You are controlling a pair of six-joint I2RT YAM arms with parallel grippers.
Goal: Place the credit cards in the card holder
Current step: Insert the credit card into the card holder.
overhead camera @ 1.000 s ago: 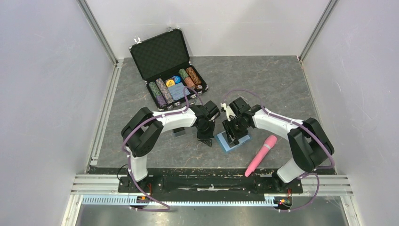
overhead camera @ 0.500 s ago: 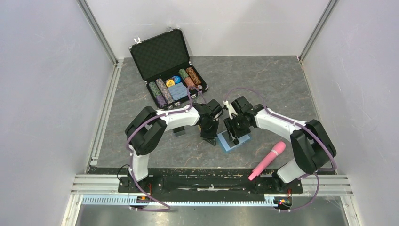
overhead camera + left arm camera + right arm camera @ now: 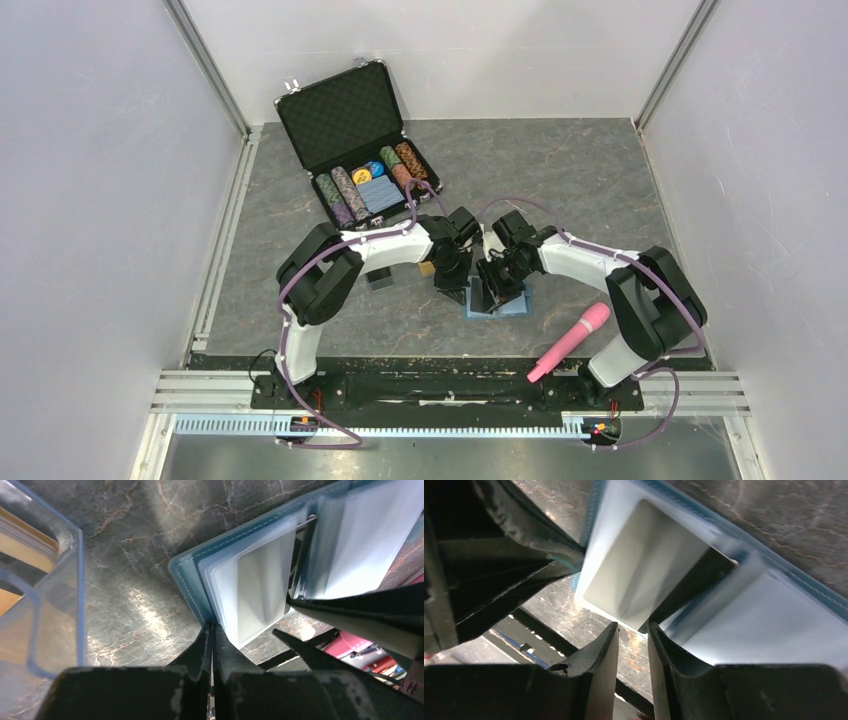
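Observation:
The teal card holder (image 3: 507,303) lies open on the table, its pale clear sleeves (image 3: 260,585) facing up. My left gripper (image 3: 212,626) is shut, its tips touching the holder's teal edge (image 3: 187,580). My right gripper (image 3: 633,626) stands narrowly open at the sleeves' near edge (image 3: 624,580), with bare table showing between the fingers. A dark gap (image 3: 696,580) runs between two sleeves; I cannot tell whether a card is in it. Gold-orange credit cards (image 3: 22,535) sit in a clear plastic box (image 3: 55,595) to the left.
An open black chip briefcase (image 3: 362,140) with stacked poker chips stands at the back left. A pink stick-shaped object (image 3: 570,340) lies at the front right, near the right arm's base. The two grippers nearly touch over the holder (image 3: 470,285).
The left gripper has moved right to the holder's edge. The right gripper has stayed low over the holder, its jaws narrowing. The holder now lies flatter and slightly left.

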